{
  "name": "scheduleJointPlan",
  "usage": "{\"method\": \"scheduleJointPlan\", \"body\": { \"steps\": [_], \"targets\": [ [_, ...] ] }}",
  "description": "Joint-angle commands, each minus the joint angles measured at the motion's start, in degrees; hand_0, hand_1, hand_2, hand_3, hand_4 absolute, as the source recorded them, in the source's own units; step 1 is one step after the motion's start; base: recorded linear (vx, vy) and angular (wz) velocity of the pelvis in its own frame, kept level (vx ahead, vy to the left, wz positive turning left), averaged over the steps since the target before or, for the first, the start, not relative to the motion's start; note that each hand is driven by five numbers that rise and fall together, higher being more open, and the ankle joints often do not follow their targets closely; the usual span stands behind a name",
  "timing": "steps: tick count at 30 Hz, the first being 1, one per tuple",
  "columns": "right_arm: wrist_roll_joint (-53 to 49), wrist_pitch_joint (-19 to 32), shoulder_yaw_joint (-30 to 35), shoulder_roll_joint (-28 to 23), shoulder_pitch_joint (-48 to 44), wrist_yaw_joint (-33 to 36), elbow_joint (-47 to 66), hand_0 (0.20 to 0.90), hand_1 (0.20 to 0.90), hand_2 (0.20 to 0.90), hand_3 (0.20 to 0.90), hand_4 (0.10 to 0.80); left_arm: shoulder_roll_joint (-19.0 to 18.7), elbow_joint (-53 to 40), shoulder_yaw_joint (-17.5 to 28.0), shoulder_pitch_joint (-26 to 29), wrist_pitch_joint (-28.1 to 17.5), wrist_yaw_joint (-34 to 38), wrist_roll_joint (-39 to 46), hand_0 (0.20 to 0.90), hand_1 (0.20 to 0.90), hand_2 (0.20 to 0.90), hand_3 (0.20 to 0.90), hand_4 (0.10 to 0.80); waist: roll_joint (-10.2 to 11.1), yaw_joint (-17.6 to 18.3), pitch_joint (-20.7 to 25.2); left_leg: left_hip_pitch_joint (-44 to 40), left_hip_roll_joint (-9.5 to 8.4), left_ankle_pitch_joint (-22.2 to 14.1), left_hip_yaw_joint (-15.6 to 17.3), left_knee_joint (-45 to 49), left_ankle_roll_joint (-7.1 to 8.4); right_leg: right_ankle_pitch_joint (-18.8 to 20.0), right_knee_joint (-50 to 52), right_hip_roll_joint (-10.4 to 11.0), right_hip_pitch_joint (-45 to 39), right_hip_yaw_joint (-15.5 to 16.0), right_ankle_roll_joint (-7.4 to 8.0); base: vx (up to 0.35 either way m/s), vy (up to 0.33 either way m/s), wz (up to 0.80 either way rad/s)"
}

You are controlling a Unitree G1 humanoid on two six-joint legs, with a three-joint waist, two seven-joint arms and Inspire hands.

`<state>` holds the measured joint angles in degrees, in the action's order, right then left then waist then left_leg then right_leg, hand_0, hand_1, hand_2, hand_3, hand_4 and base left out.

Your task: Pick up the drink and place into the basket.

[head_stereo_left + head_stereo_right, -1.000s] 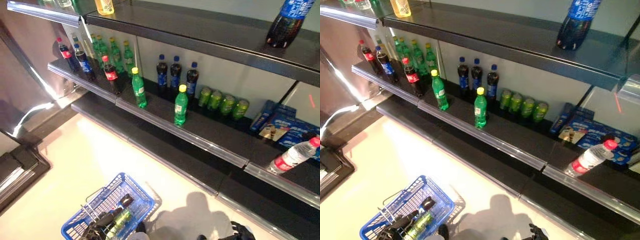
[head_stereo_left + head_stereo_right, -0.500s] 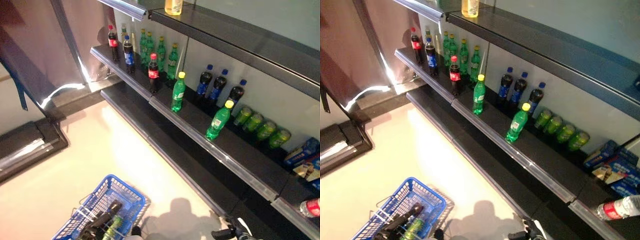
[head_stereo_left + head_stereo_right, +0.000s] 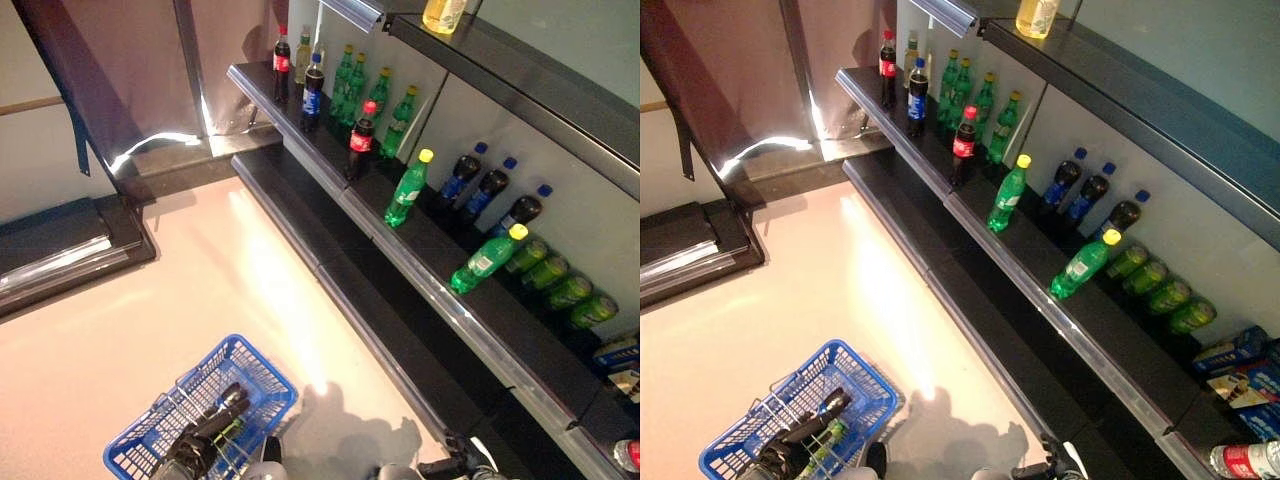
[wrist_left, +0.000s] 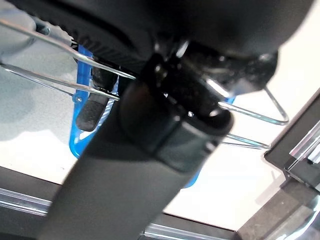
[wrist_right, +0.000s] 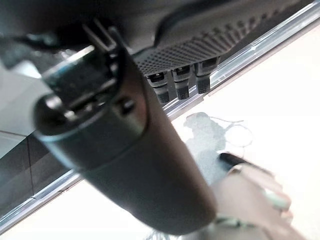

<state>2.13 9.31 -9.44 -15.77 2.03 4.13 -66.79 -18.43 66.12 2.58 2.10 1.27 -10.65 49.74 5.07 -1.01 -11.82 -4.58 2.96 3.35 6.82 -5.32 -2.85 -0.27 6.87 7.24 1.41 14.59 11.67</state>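
Note:
The blue basket [image 3: 168, 432] hangs low at the left from its thin wire handles [image 4: 60, 47]. My left hand [image 3: 205, 440] is shut on them; it also shows in the left wrist view [image 4: 175, 115]. A green drink [image 3: 828, 434] lies in the basket, partly hidden under the hand. My right hand [image 3: 455, 466] hangs low by the shelf base, fingers [image 5: 181, 84] straight, holding nothing. On the shelf [image 3: 440, 300] stand two green bottles with yellow caps [image 3: 405, 190], a red-capped cola bottle [image 3: 361, 140], dark bottles with blue caps [image 3: 462, 178] and green cans [image 3: 560, 290].
More green and dark bottles [image 3: 345, 80] stand at the shelf's far end. A yellow drink [image 3: 445, 12] is on the upper shelf. A water bottle [image 3: 1245, 460] stands at the far right. A dark low platform [image 3: 60, 250] lies left on the pale floor.
The whole picture has shifted: the camera has turned left, so the shelf sits further right. The blue basket still hangs at the lower left, and my right hand stays low.

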Motion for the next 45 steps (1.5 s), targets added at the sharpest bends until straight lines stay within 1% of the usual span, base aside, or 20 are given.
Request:
{"method": "scheduleJointPlan", "body": {
  "steps": [1,5,7,8,10,16,18,19,21,23,24,26,28,30,31,32,33,34,39,45],
  "targets": [
    [-2.05,1.05,-0.29,-3.5,-0.58,1.84,-0.56,0.9,0.9,0.9,0.9,0.8,1.37,-6.98,-3.1,4.58,-2.62,-7.3,-0.27,0.3,0.3,0.3,0.2,0.1,0.14,0.95,2.22,-2.05,-7.25,-7.11,-1.42,2.43,2.13,7.26,-4.93,-3.64,4.37,-4.81,-1.66,0.215,0.07,0.56],
    [-2.04,0.98,0.66,-3.15,0.51,3.48,-2.78,0.9,0.9,0.9,0.9,0.8,2.68,-5.03,-5.25,5.04,-3.32,-10.55,-0.33,0.3,0.3,0.3,0.2,0.1,-1.1,4.79,1.53,-3.55,-10.55,-8.57,-8.64,4.28,0.44,9.64,-4.39,-7.93,11.11,-14.09,-2.18,0.301,0.068,0.96],
    [-2.9,0.73,1.25,-3.14,1.14,4.34,-3.89,0.9,0.9,0.9,0.9,0.8,3.56,-4.69,-6.31,5.08,-3.43,-11.93,-1.27,0.3,0.3,0.3,0.2,0.1,-1.33,6.01,1.71,-4.66,-12.49,-9.98,-12.8,5.15,-0.4,10.54,-4.25,-9.7,11.01,-17.5,-3.44,0.345,0.033,1.1],
    [-3.43,0.92,1.38,-3.2,1.07,4.85,-4.87,0.9,0.9,0.9,0.9,0.8,4.42,-4.4,-6.99,5.3,-3.72,-12.45,-1.73,0.3,0.3,0.3,0.2,0.1,-1.65,6.38,2.39,-5.1,-13.58,-9.97,-15.03,5.12,-0.46,10.34,-3.58,-10.74,10.67,-18.29,-4.54,0.254,0.011,1.02],
    [-3.34,0.93,1.37,-3.25,1.03,5.13,-5.22,0.9,0.9,0.9,0.9,0.8,4.93,-4.33,-7.26,5.3,-3.79,-12.74,-2.21,0.3,0.3,0.3,0.2,0.1,-1.98,6.55,2.86,-5.5,-14.22,-10.04,-16.25,4.94,-0.46,9.84,-3.88,-11.21,9.65,-18.63,-5.25,0.236,-0.012,0.74],
    [-4.71,1.82,1.36,-3.55,0.57,5.17,-3.64,0.9,0.9,0.9,0.9,0.8,4.53,-5.71,-7.99,4.85,-2.98,-13.1,-2.52,0.3,0.3,0.3,0.2,0.1,-2.88,6.72,4.74,-6.41,-14.26,-10.46,-17.47,4.52,-0.04,6.65,-3.68,-12.39,6.94,-19.37,-7.0,0.209,-0.074,0.29],
    [-5.99,1.68,1.04,-3.44,0.09,5.17,-2.56,0.9,0.9,0.9,0.9,0.8,4.44,-5.99,-8.23,5.48,-2.95,-12.68,-2.6,0.3,0.3,0.3,0.2,0.1,-3.34,7.04,5.59,-6.36,-13.33,-11.07,-15.55,7.7,1.0,4.42,-2.52,-12.49,6.5,-17.77,-8.19,0.137,-0.125,0.34],
    [-6.07,1.35,0.98,-3.48,-0.1,5.06,-2.21,0.9,0.9,0.9,0.9,0.8,4.53,-6.15,-8.47,5.84,-2.88,-12.31,-2.25,0.3,0.3,0.3,0.2,0.1,-3.75,7.36,5.74,-5.92,-12.53,-9.09,-14.18,10.45,1.95,3.7,-2.31,-12.68,6.22,-17.27,-8.68,0.055,-0.067,0.12],
    [-4.73,0.97,0.88,-3.81,-0.05,4.78,-1.44,0.9,0.9,0.9,0.9,0.8,5.1,-6.81,-8.6,6.88,-2.57,-11.2,-1.52,0.3,0.3,0.3,0.2,0.1,-4.08,8.12,5.42,-2.59,-10.61,-1.87,-10.26,19.71,4.96,2.61,-2.53,-12.63,4.6,-16.62,-9.74,0.044,-0.048,0.23],
    [-4.56,1.12,0.85,-4.37,0.29,4.9,-0.87,0.9,0.9,0.9,0.9,0.8,5.65,-7.79,-8.94,7.89,-2.0,-10.36,-0.94,0.3,0.3,0.3,0.2,0.1,-3.16,8.02,4.39,4.62,-9.3,2.37,-7.07,30.88,7.29,1.64,-2.44,-11.11,2.54,-16.53,-10.33,0.056,-0.054,0.58],
    [-4.75,1.13,0.92,-4.54,0.33,4.94,-0.73,0.9,0.9,0.9,0.9,0.8,5.73,-8.26,-8.98,8.14,-1.68,-10.03,-0.96,0.3,0.3,0.3,0.2,0.1,-2.66,7.86,4.06,7.47,-8.22,3.07,-5.92,32.91,7.52,1.11,-2.18,-10.52,1.91,-16.64,-10.48,0.077,-0.066,0.54],
    [-5.32,1.37,0.9,-4.67,0.24,4.96,-1.03,0.9,0.9,0.9,0.9,0.8,5.57,-9.23,-9.48,8.72,-0.93,-9.38,-0.95,0.3,0.3,0.3,0.2,0.1,-1.72,7.13,3.08,12.3,-3.26,2.04,-4.16,33.09,7.07,-1.2,-0.76,-9.71,-0.04,-17.3,-10.86,0.129,-0.03,0.11],
    [-4.84,2.1,0.83,-4.9,-0.48,4.52,-2.0,0.9,0.9,0.9,0.9,0.8,5.16,-9.21,-9.29,8.8,-1.05,-9.96,-0.68,0.3,0.3,0.3,0.2,0.1,-1.38,6.17,2.36,12.06,-2.37,-1.17,-5.34,25.96,5.48,-2.68,-0.03,-9.81,-1.32,-18.98,-10.35,0.208,0.092,-0.25],
    [-3.72,1.99,-0.08,-5.19,-1.75,4.26,-2.67,0.9,0.9,0.9,0.9,0.8,5.21,-9.33,-8.56,8.21,-1.97,-10.14,0.49,0.3,0.3,0.3,0.2,0.1,-1.83,4.86,2.07,10.49,-1.63,-1.75,-8.93,11.55,4.87,-3.69,0.22,-11.36,-2.67,-22.28,-9.73,0.283,0.176,-0.37],
    [-3.39,1.95,-0.4,-5.32,-2.13,4.16,-2.93,0.9,0.9,0.9,0.9,0.8,5.16,-9.46,-8.34,7.65,-2.42,-10.45,1.04,0.3,0.3,0.3,0.2,0.1,-2.09,4.21,2.17,10.28,-1.18,-0.59,-11.09,6.65,5.27,-4.22,0.58,-12.11,-3.08,-23.66,-9.61,0.223,0.131,-0.59],
    [-3.39,1.91,-0.47,-5.35,-2.18,4.17,-2.96,0.9,0.9,0.9,0.9,0.8,5.14,-9.5,-8.31,7.47,-2.51,-10.56,1.11,0.3,0.3,0.3,0.2,0.1,-2.09,4.02,2.03,9.82,-1.07,0.04,-11.5,5.37,5.43,-4.49,0.77,-12.23,-3.39,-23.98,-9.6,0.28,0.172,-0.77],
    [-2.94,1.98,-0.58,-5.55,-2.18,4.3,-3.19,0.9,0.9,0.9,0.9,0.8,5.16,-9.98,-8.17,6.31,-3.01,-10.69,1.22,0.3,0.3,0.3,0.2,0.1,-2.5,3.19,1.98,10.52,-0.55,2.54,-14.15,2.48,6.4,-5.53,1.39,-13.29,-4.59,-26.37,-9.77,0.326,0.228,-0.72],
    [-2.98,1.37,-0.53,-5.92,-2.09,4.2,-3.36,0.9,0.9,0.9,0.9,0.8,5.46,-10.56,-8.09,5.1,-2.98,-10.53,0.83,0.3,0.3,0.3,0.2,0.1,-2.62,2.28,2.28,11.54,-0.76,2.8,-15.01,4.53,6.53,-6.97,1.48,-12.83,-6.4,-27.89,-9.35,0.344,0.262,-0.77],
    [-1.33,1.19,-0.29,-5.83,-1.09,2.71,-2.39,0.9,0.9,0.9,0.9,0.8,4.28,-9.47,-6.64,5.5,-2.14,-10.14,1.34,0.3,0.3,0.3,0.2,0.1,-2.09,2.5,3.13,11.18,-1.76,0.99,-14.06,6.49,5.36,-7.62,3.68,-10.07,-7.05,-27.03,-7.68,0.216,0.201,-0.82],
    [-3.18,1.88,-2.15,-3.72,0.28,2.94,0.14,0.9,0.9,0.9,0.9,0.8,3.14,-8.09,-8.02,7.18,-2.14,-9.18,0.19,0.3,0.3,0.3,0.2,0.1,-0.54,2.54,4.41,8.39,-3.33,-0.27,-12.71,4.27,3.48,-2.64,3.09,-6.71,-4.55,-24.95,-4.57,0.112,0.101,-0.28]
  ]
}}
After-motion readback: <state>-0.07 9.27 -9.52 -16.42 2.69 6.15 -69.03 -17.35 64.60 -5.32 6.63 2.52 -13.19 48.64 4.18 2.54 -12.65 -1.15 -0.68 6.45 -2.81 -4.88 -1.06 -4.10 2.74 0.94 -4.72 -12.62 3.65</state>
